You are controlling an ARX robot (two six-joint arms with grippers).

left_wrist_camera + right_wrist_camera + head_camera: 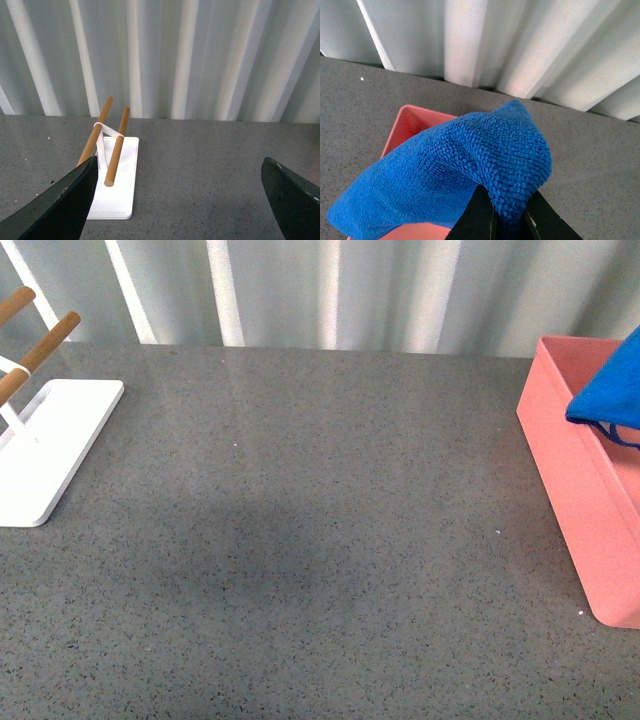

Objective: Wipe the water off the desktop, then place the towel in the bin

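Observation:
The blue towel (pixel 610 392) hangs over the open top of the salmon-pink bin (pixel 575 485) at the right edge of the grey speckled desktop (pixel 300 540). In the right wrist view my right gripper (pixel 507 217) is shut on the towel (pixel 450 180), which drapes above the bin (pixel 407 125). The right gripper itself does not show in the front view. My left gripper (pixel 182 200) is open and empty above the desktop (pixel 200 170), near the white stand. No water shows on the desktop.
A flat white stand (pixel 45 445) with wooden pegs (pixel 40 345) sits at the desktop's far left; it also shows in the left wrist view (pixel 117 185). A ribbed pale wall (pixel 320 290) runs along the back edge.

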